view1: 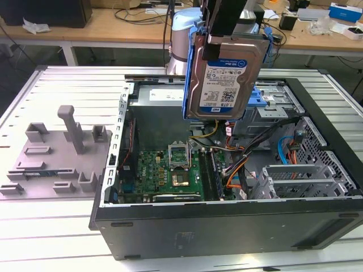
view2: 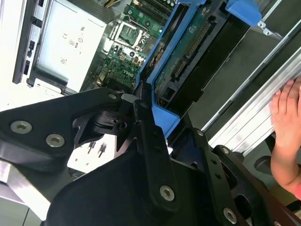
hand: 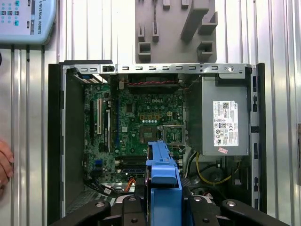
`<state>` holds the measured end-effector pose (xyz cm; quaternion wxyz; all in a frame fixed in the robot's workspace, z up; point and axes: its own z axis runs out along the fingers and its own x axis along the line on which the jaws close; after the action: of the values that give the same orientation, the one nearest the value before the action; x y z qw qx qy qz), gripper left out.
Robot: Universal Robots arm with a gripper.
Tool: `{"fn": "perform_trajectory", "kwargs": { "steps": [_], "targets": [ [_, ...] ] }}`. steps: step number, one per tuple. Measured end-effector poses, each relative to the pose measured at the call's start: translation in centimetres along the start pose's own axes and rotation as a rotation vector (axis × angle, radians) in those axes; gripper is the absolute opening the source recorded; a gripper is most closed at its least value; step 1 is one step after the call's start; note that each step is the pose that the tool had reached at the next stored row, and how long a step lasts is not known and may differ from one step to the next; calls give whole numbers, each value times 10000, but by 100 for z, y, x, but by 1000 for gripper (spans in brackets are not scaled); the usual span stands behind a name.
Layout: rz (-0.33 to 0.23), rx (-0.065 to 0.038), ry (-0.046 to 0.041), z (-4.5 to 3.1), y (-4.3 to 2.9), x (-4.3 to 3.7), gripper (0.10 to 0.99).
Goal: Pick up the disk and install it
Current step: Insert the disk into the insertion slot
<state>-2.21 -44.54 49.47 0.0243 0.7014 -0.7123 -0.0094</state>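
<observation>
While it hangs over the open computer case (view1: 227, 229), gripper (view1: 228, 35) jaws clamped on the disk (view1: 224, 82), disk upright.

The silver disk (view1: 227, 79), with a white-and-blue label and a blue frame, hangs upright just below the pincer (view1: 226, 35), gripped at its top edge.

Robotics lab/workshop: slotted alu. worktable (view1: 74, 85), opened PC tower (view1: 227, 226) w/ bare mobo (view1: 147, 173), grey jig (view1: 62, 153), wooden benches (view1: 108, 25) behind w/ cables (view1: 139, 10) & boxes (view1: 345, 11).
</observation>
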Motion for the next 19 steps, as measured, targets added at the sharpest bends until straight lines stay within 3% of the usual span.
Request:
{"fn": "perform_trajectory", "kwargs": {
  "steps": [8,10,12,13,17,19],
  "targets": [
    [-2,10,1,0,0,0,365],
    [0,98,-19,3,0,0,365],
    [-20,127,-510,14,0,19,365],
    [-20,132,-563,21,0,24,365],
    [-24,136,-563,21,-1,30,365],
    [-24,190,-571,24,-2,72,365]
  ]
}}
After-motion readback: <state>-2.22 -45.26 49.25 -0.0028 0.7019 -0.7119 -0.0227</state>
